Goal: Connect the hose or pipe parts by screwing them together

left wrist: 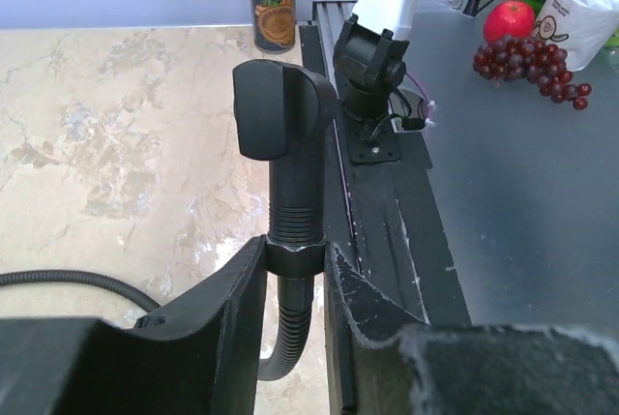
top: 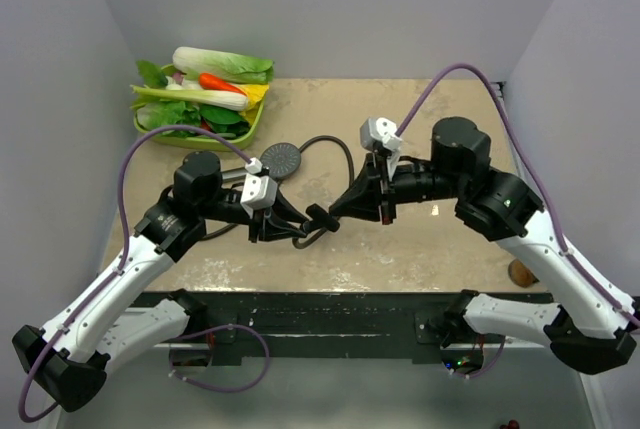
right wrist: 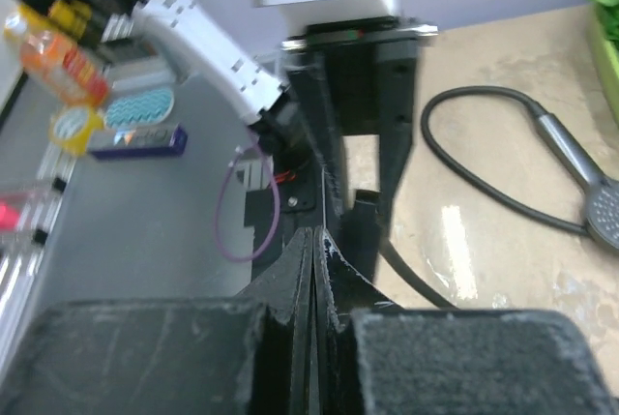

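The left gripper [left wrist: 293, 262] fills the bottom of its own wrist view. Its two dark fingers [left wrist: 237, 289] are clamped on the collar nut [left wrist: 293, 255] at the end of the hose [left wrist: 288, 333]. The hose end stands upright in the jaws. Below them its ribbed body drops and curves away; above them a threaded barrel rises into a black fitting [left wrist: 280, 110] with a rounded, wedge-like cap. Seen from overhead, this arm reaches in from the lower left with its elbow bent, its fingers aimed toward the other arm.

The right gripper [right wrist: 314, 251] has its fingers pressed flat together with nothing between them. Its arm folds in from the right, forearm high over the table [top: 420, 239]. The tips point at the left jaws and sit just short of the held hose end.

The shower head [top: 283, 159] lies on the table just beyond the left jaws, beside that arm's wrist, round face up. From the right jaws it is ahead and off to the right. Its handle leads into the hose, which loops across the table and back toward the left jaws.

A can [left wrist: 273, 9] stands far ahead of the left jaws near the table's edge; its label is orange and yellow, the lettering too small to read. To the right of those jaws, off the table, lie dark grapes [left wrist: 532, 62] and a red fruit [left wrist: 510, 18]. To the left of the right jaws, a purple box [right wrist: 135, 140] is too blurred for its print to be read.
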Robot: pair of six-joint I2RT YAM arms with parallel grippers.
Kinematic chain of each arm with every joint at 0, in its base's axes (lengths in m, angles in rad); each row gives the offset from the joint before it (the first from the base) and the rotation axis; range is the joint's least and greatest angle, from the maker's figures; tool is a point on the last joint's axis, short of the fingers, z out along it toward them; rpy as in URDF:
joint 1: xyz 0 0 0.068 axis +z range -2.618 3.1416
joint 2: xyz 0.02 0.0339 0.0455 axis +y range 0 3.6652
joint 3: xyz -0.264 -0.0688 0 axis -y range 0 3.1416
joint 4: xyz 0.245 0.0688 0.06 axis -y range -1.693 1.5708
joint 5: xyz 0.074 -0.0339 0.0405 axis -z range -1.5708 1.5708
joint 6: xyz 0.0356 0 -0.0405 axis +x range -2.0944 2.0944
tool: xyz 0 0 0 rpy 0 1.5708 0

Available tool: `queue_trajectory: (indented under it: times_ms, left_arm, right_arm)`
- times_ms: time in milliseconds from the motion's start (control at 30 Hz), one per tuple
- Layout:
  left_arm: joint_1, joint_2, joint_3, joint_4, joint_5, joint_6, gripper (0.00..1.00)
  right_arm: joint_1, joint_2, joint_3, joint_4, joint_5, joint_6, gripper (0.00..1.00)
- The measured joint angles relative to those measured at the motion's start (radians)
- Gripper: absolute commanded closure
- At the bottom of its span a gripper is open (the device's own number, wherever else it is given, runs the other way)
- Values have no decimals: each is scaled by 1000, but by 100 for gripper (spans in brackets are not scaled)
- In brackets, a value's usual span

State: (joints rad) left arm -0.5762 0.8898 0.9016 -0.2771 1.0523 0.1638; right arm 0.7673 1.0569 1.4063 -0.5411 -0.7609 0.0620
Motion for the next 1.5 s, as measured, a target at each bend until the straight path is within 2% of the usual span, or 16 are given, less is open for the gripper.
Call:
queue_trajectory:
  times_ms: [167,400,733,1500]
  left_arm:
    - [0,0,-16,51,0,-60,100]
    - [0,0,-47,102,7,-122,100]
    - [0,0,-47,112,19,-127,100]
    - [0,-29,-47,112,46,-130,100]
  right_arm:
    - [135,116,157,-91,13,-90,100]
    - [189,226,320,-218,27,-186,100]
    - [214,285,319,-348,82,-243,100]
    - [214,299,296,-305,209,-254,100]
